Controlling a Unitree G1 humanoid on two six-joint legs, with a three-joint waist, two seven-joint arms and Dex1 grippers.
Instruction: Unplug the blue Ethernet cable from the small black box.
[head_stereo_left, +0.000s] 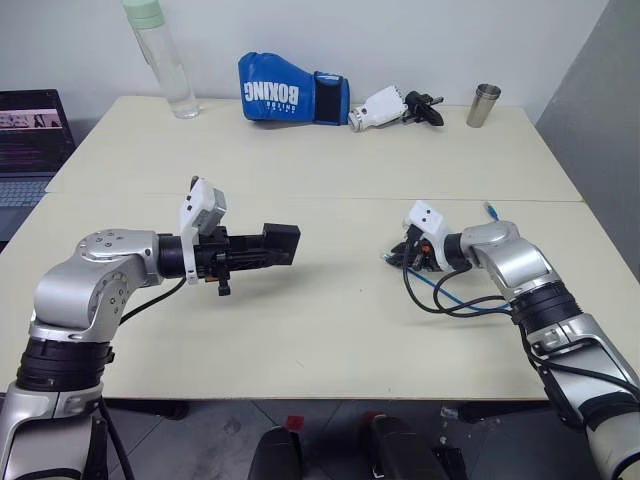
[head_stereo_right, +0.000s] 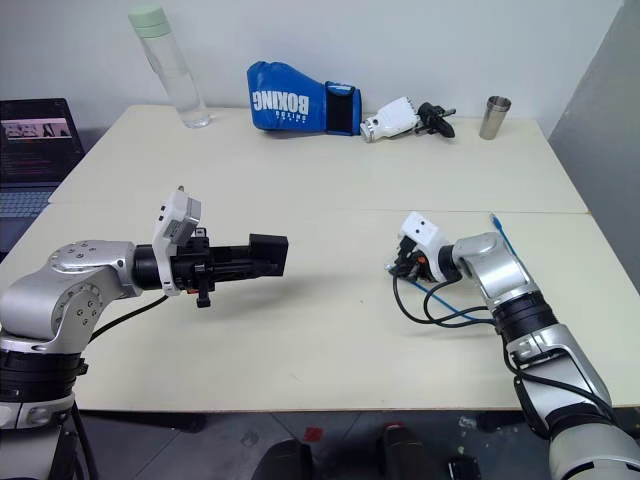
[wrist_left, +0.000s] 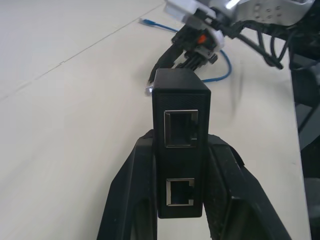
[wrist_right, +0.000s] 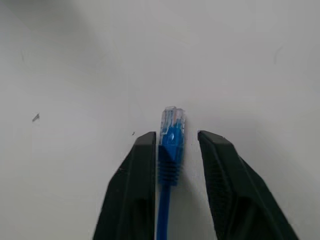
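We're over a cream table (head_stereo_left: 330, 350), two slabs with a seam running across the middle. Along the far edge we see a blue boxing glove (head_stereo_left: 290, 95) lying on its side, a clear water bottle (head_stereo_left: 165, 60) with a pale green cap standing to its left, a white-and-black spare gripper unit (head_stereo_left: 395, 106) lying just right of the glove, and a steel cup (head_stereo_left: 484, 105) upright further right. A laptop (head_stereo_left: 30, 140) sits off the table's left end, screen lit.

Our left gripper (head_stereo_left: 275, 245) is pressed together on the small black box (head_stereo_left: 281, 243), held above the table on the left side, well apart from the right arm. In the left wrist view the box (wrist_left: 181, 145) stands clamped between both fingers (wrist_left: 130, 195), and its two ports face the camera, both empty.

The blue Ethernet cable (head_stereo_left: 462, 300) is unplugged; it loops on the table beside our right forearm, its far plug lying near the seam. Our right gripper (wrist_right: 176, 145) sits low over the table, jaws slightly spread: the cable's clear plug (wrist_right: 171, 131) lies between the fingers, touching one, with a gap to the other.
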